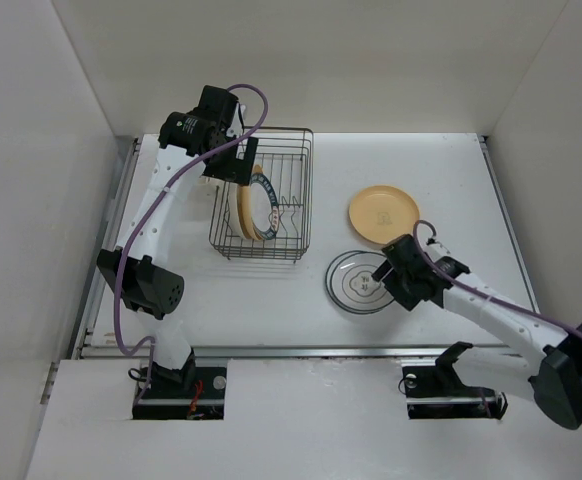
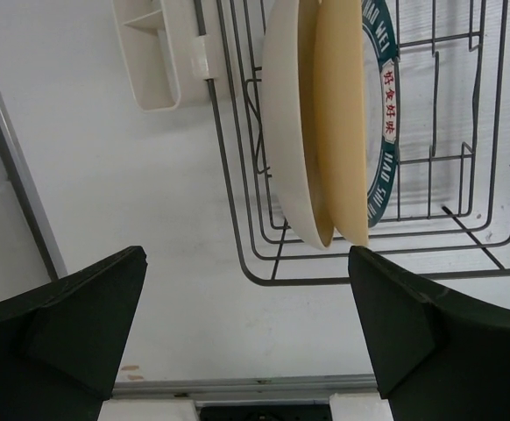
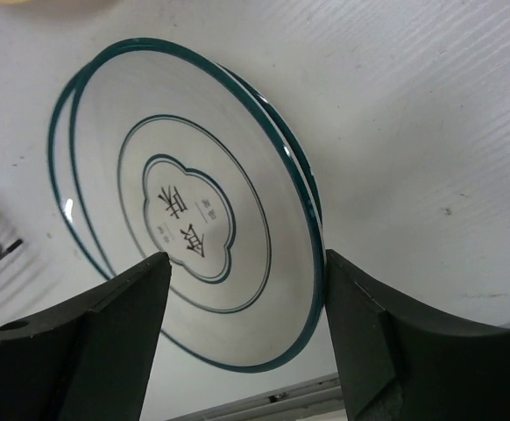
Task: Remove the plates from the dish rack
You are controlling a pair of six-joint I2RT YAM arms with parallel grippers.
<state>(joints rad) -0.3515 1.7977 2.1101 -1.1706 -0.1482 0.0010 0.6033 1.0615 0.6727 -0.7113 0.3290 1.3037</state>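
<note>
While the right gripper (image 3: 244, 263) hangs open-jawed over two white plates (image 3: 194, 202), stacked on the table (image 1: 271, 315), the top one looks delivered: release step, by the look of it. Just beyond lies a tan plate (image 1: 383, 213). Farther back, the left gripper (image 2: 244, 254) gapes wide at the rack (image 1: 308, 195), where three plates (image 2: 343, 132) stand on edge. Next call: straddle one rim cleanly, without nudging its neighbours. White surface, boxed by plain white walls (image 1: 321, 60).

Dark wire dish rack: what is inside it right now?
Three upright plates packed side by side: a cream round plate, a tan-yellow round plate, and a white plate with blue-green lettered rim. The tan-yellow one stands behind that last plate.
</note>
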